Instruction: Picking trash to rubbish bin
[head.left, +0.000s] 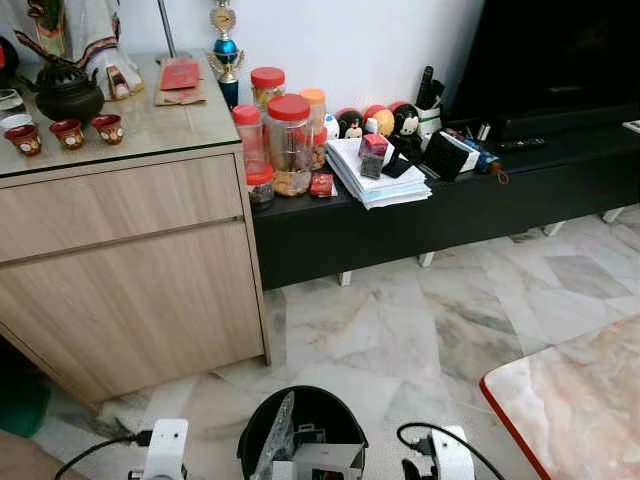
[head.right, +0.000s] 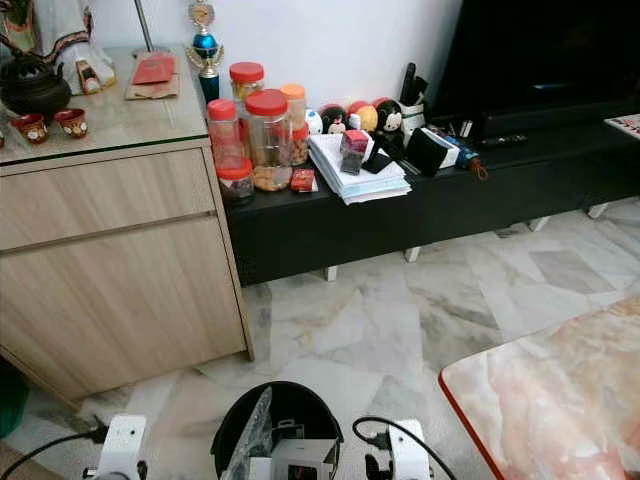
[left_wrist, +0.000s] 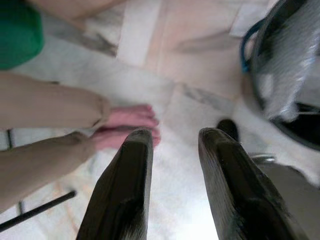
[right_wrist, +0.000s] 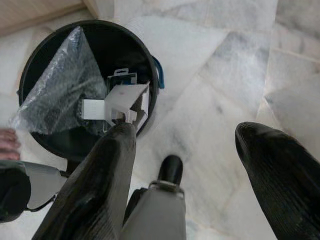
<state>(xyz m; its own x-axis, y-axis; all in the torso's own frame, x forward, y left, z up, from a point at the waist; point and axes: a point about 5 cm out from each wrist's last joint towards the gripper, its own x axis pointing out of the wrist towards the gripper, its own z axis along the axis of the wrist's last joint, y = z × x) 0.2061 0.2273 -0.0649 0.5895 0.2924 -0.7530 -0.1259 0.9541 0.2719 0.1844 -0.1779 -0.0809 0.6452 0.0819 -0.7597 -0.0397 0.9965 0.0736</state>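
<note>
A black rubbish bin (head.left: 300, 428) stands on the marble floor just in front of me, between my two arms. Inside it lie a sheet of bubble wrap (right_wrist: 59, 95) and a white cardboard box (right_wrist: 122, 101). My right gripper (right_wrist: 185, 150) hangs beside the bin, above the floor. It is open wide and holds nothing. My left gripper (left_wrist: 175, 145) points down at the floor on the bin's other side, open and empty. The bin's rim (left_wrist: 280, 65) and the bubble wrap show at the edge of the left wrist view.
A person's bare foot (left_wrist: 131, 124) and legs stand on the floor close to my left gripper. A wooden cabinet (head.left: 130, 290) is at the left. A low black console (head.left: 450, 205) holds jars and papers. A marble table corner (head.left: 570, 400) juts in at the right.
</note>
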